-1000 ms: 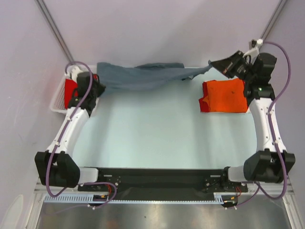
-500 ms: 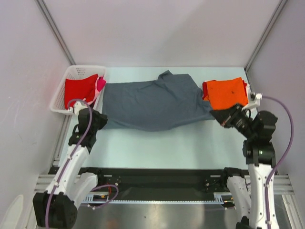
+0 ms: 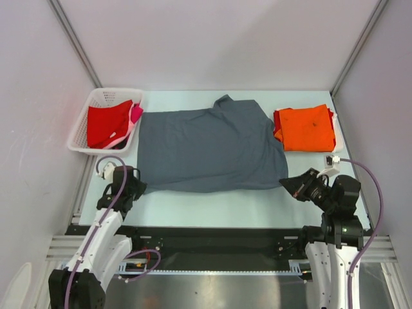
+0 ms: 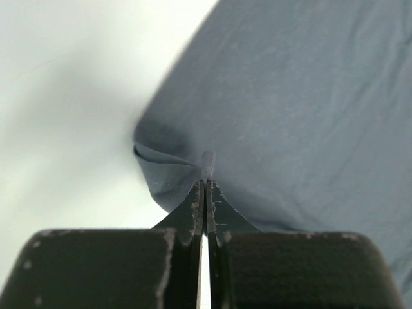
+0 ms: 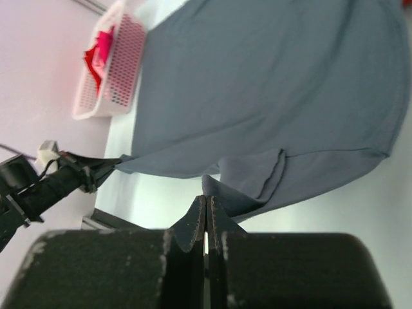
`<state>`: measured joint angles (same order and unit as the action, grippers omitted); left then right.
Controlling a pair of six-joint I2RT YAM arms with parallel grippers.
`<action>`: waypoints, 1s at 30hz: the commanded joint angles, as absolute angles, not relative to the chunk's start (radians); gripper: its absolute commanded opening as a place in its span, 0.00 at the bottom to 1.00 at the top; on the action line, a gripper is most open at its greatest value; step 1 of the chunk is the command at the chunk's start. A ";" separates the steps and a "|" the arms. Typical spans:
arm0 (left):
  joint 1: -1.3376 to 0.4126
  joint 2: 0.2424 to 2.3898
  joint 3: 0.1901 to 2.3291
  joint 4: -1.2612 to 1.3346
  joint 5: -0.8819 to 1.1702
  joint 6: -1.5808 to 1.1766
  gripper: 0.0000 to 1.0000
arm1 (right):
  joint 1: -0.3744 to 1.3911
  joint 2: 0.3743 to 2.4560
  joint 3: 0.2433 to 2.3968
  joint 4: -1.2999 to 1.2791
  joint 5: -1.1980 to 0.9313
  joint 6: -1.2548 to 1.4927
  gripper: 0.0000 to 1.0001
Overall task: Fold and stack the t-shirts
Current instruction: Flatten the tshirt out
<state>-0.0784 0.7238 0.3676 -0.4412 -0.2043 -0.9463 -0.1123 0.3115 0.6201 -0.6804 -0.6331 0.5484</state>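
Across the middle of the table [image 3: 212,206], a dark grey t-shirt [image 3: 209,145] lies spread flat. Left gripper [image 3: 138,187] and right gripper [image 3: 288,183] each pinch a near corner, fingers clamped tight on the cloth, likely pulling it smooth for folding. A folded orange t-shirt [image 3: 304,129] sits at its right edge. Red and pink shirts [image 3: 106,123] fill the white basket [image 3: 78,132] on the left.

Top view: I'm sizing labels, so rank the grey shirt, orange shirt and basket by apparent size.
1. grey shirt, largest by far
2. basket
3. orange shirt, only slightly smaller than the basket
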 commanded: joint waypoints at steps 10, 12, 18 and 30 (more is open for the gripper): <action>-0.175 0.523 0.380 -0.609 -0.471 -0.991 0.79 | -0.107 0.275 0.578 -0.696 -0.482 0.572 0.00; -0.176 0.517 0.385 -0.607 -0.483 -0.965 0.79 | -0.107 0.279 0.560 -0.692 -0.489 0.574 0.00; -0.175 0.615 0.373 -0.623 -0.439 -0.988 0.74 | -0.107 0.301 0.545 -0.660 -0.497 0.584 0.00; -0.176 0.767 0.422 -0.768 -0.402 -1.108 0.66 | -0.097 0.425 0.503 -0.508 -0.494 0.611 0.00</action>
